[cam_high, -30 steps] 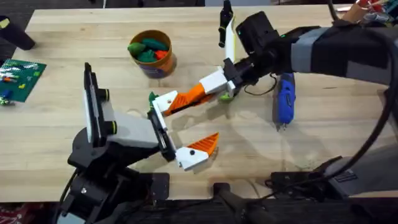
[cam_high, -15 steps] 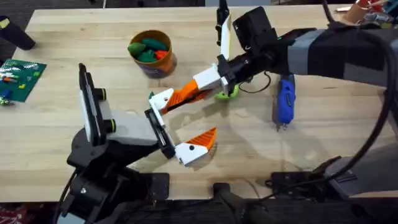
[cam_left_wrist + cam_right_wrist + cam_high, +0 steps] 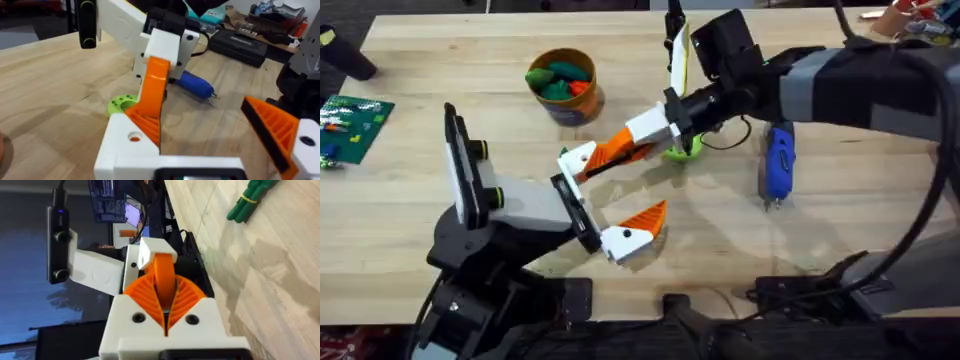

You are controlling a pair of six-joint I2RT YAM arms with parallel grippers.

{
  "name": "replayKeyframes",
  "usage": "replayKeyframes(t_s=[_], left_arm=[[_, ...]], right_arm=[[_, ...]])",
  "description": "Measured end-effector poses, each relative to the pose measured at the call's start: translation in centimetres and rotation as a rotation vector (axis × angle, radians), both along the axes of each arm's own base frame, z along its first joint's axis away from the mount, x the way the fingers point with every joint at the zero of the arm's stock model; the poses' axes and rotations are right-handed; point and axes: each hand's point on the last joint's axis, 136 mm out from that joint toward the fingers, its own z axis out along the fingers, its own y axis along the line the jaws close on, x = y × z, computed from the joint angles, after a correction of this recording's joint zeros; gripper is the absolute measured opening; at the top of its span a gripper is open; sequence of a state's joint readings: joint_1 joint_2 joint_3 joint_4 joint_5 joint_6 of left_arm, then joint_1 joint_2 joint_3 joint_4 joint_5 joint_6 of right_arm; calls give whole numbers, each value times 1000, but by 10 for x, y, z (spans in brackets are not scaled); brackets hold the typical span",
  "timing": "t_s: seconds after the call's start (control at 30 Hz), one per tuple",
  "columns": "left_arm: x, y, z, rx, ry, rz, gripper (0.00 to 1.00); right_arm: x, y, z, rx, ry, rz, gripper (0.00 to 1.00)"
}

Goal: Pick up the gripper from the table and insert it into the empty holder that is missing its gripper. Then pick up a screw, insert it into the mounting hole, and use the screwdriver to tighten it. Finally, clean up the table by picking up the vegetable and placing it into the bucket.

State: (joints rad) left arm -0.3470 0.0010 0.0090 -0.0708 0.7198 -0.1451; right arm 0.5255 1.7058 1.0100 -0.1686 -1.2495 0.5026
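Observation:
My right gripper is shut on the orange pad of the loose gripper piece. The piece's white base rests against the left arm's holder. The left gripper stands open, its other orange finger well apart. The blue screwdriver lies to the right. The dark-green vegetable lies by the left finger, mostly hidden from overhead. The orange bucket stands at the far left-centre. The screw is out of view.
A lime-green ring piece lies under the right wrist. Toy vegetables fill the bucket. A green board sits at the left edge. The right arm's upright wrist camera and mount are at the back.
The right gripper, with the gripper piece in it, has shifted slightly left and away. The left arm has eased left with it. The screwdriver and bucket have not moved.

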Motion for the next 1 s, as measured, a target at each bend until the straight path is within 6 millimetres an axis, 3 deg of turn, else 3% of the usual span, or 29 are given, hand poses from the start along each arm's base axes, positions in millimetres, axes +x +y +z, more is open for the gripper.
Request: replayKeyframes(t_s=[0.27, 0.83, 1.0], left_arm=[[-1, 0, 0, -3, 5, -5, 989], [-7, -4, 0, -1, -2, -46, 989], [-10, -5, 0, 0, -4, -61, 989]], right_arm=[[-2, 3, -3, -17, -2, 0, 218], [-16, 11, -5, -33, 9, 35, 534], [-13, 9, -5, -30, 10, 28, 708]])
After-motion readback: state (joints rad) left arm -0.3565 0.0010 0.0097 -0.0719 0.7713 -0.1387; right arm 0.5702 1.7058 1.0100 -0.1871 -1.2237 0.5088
